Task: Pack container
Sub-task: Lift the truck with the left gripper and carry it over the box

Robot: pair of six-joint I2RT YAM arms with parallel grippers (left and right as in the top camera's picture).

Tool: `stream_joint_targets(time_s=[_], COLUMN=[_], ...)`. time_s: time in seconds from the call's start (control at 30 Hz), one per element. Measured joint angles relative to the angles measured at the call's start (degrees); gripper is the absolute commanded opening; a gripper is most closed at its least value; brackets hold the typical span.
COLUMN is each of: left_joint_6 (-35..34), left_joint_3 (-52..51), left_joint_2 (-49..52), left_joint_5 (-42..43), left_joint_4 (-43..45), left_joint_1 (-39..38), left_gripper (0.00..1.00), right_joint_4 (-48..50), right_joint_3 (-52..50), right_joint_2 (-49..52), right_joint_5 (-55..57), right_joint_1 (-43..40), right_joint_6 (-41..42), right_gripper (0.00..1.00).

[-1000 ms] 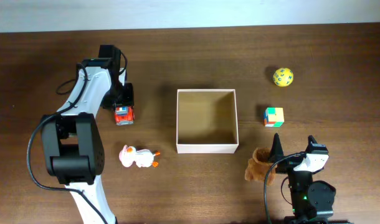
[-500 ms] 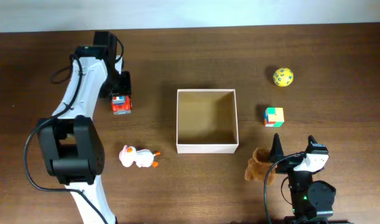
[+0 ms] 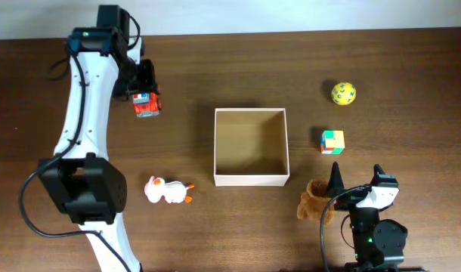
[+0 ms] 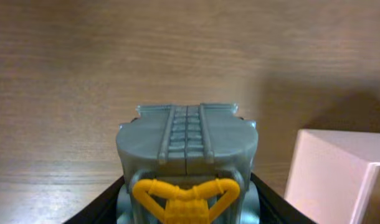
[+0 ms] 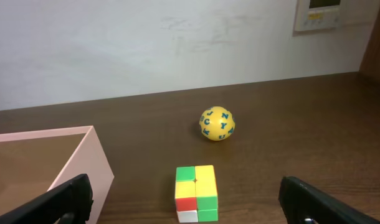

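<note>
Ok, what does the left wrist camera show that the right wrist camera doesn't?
Only the left wrist view: the grey and yellow toy truck, close up, clamped in the left tool. Only the right wrist view: the yellow lettered ball and the colour cube, lying apart from each other. Both: part of the container and the brown table.

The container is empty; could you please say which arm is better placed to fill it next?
Left: the left gripper holds the toy truck near the container; the right gripper sits open and empty.
</note>
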Motion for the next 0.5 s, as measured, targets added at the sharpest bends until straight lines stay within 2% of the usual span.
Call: stream_joint_targets(time_s=[0.27, 0.5], left_joint_6=[-0.24, -0.42], left_joint_3=[5.44, 5.95], left_joint_2=[0.00, 0.00], left_joint_5=[2.64, 4.17], left_joint_4=[-4.02, -4.22], left_joint_1=[-1.53, -7.69], left_gripper=[0.40, 0.40], right_joint_4=[0.00, 0.00], right_joint_3=[0.00, 0.00], right_joint_2=[0.00, 0.00], right_joint_5=[0.00, 0.00], right_joint_1=[0.00, 0.00], right_joint_6=[0.02, 0.00], right_gripper=[0.99, 0.99])
